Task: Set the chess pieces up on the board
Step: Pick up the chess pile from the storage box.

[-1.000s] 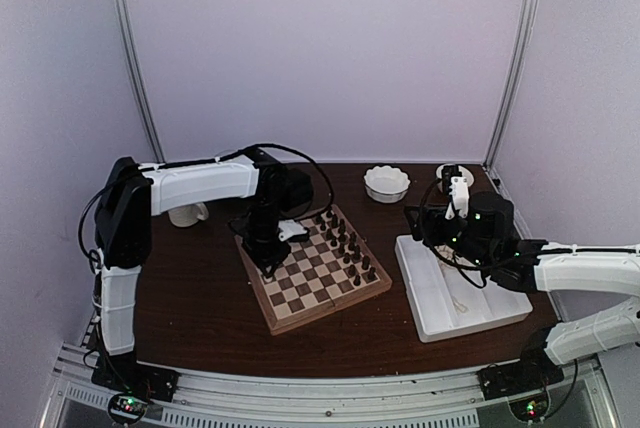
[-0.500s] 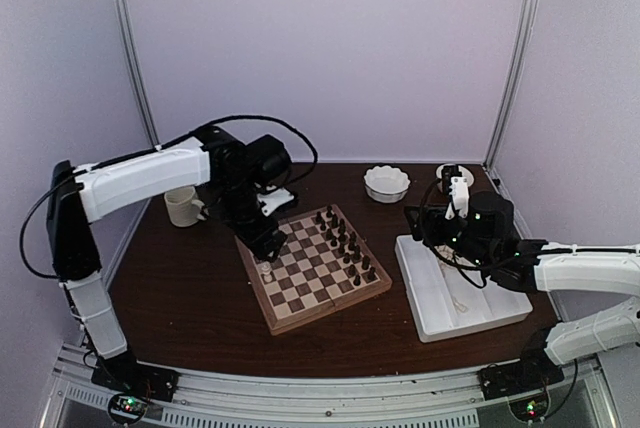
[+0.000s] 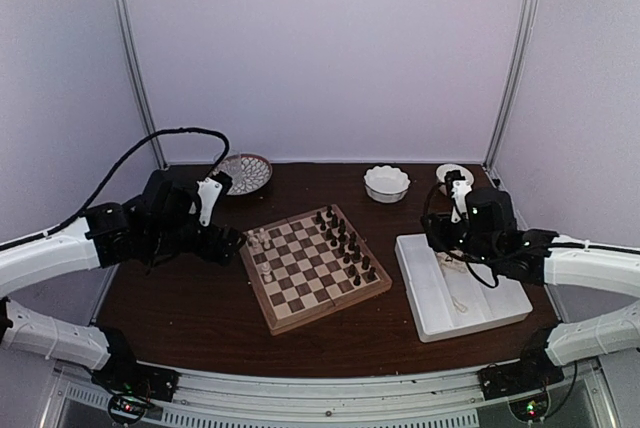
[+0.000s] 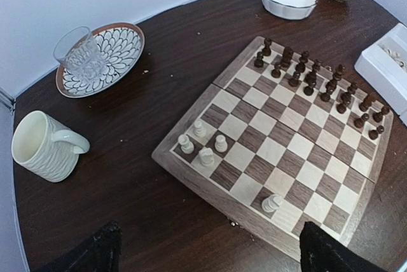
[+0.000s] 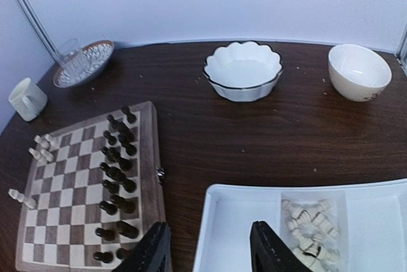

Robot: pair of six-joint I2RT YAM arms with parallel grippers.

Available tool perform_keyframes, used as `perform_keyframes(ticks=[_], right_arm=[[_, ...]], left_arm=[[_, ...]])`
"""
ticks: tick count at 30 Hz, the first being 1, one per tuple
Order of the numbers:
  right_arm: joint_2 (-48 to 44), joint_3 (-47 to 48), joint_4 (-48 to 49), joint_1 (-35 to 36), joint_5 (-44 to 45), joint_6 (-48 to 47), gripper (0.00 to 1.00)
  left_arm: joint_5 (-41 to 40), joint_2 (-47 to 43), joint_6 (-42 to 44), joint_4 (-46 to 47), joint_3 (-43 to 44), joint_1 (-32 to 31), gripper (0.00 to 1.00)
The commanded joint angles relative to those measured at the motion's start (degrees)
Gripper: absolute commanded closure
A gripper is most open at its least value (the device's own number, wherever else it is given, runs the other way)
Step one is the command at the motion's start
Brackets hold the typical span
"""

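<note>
The board lies at the table's middle, with dark pieces along its right edge. Several cream-white chess pieces stand in its back-left corner, and one more stands further down the left edge toward the front. My left gripper hovers open off the board's left edge, with nothing between its fingers. My right gripper hangs over the left end of the white tray, jaws apart and empty. A heap of cream chess pieces lies in the tray's middle compartment, to the right of the fingers.
A scalloped white bowl and a small cream bowl stand at the back right. A patterned plate with a glass on it sits at the back left. A cream mug stands left of the board.
My left arm has pulled back from the board to the left and its gripper has opened, leaving a cream piece on the board. My right gripper's jaws have narrowed somewhat over the tray.
</note>
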Motion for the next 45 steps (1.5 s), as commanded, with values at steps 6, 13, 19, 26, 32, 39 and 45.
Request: perform_keyframes(ticks=[6, 13, 19, 26, 32, 39, 45], right_arm=[[0.0, 0.1, -15.7, -6.9, -0.7, 0.2, 0.59], [6.6, 4.0, -21.3, -12.3, -4.4, -0.9, 0.67], [12.5, 5.9, -23.8, -15.7, -9.6, -1.4, 0.74], [18.3, 7.5, -24.4, -17.0, -11.8, -1.7, 0.76], [22.2, 9.4, -26.4, -17.4, -9.7, -1.0, 0.77], [23.3, 10.3, -26.7, -17.4, -6.0, -1.1, 0.72], [29.3, 13.5, -29.0, -17.4, -6.9, -1.2, 0.71]], left_arm=[[-3.6, -3.9, 0.7, 25.3, -12.0, 0.4, 0.02], [-5.4, -11.1, 3.7, 36.4, -22.8, 0.4, 0.02], [-5.1, -10.6, 4.6, 37.4, -23.2, 0.4, 0.02], [-4.8, -11.3, 4.9, 36.9, -23.2, 0.4, 0.02], [-4.4, -11.4, 5.0, 36.6, -23.0, 0.4, 0.03], [-4.5, -11.4, 5.2, 36.1, -22.7, 0.4, 0.02], [-4.5, -11.9, 5.3, 35.9, -22.7, 0.4, 0.03]])
